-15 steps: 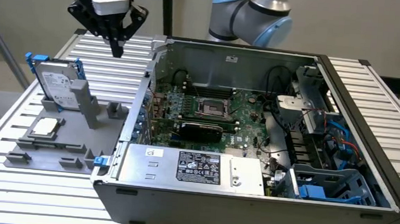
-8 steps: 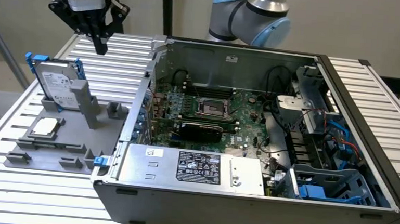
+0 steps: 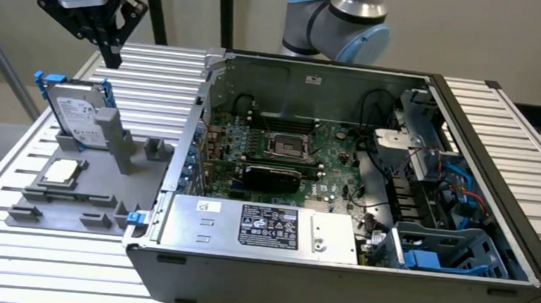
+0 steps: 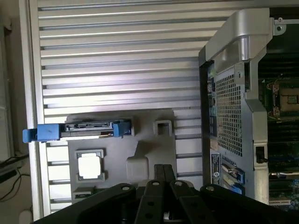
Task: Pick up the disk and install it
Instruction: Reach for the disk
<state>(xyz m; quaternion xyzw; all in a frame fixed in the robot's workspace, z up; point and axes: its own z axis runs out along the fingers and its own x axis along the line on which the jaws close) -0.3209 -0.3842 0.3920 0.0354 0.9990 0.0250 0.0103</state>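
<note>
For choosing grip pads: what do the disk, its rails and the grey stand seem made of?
Disk: likely metal, silver-grey sheen, white label. Rails: probably plastic, saturated blue, matte. Stand: seemingly plastic, uniform matte grey, blocky shapes.

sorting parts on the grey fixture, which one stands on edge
The disk, blue-railed, stands upright in its slot; the square chip lies flat.

A plain beige wall [image 3: 475,37] stands behind the desk [image 3: 502,130], whose top is ribbed silver slats. Black poles [image 3: 225,15] rise beyond its far edge; light glints off the slats.
</note>
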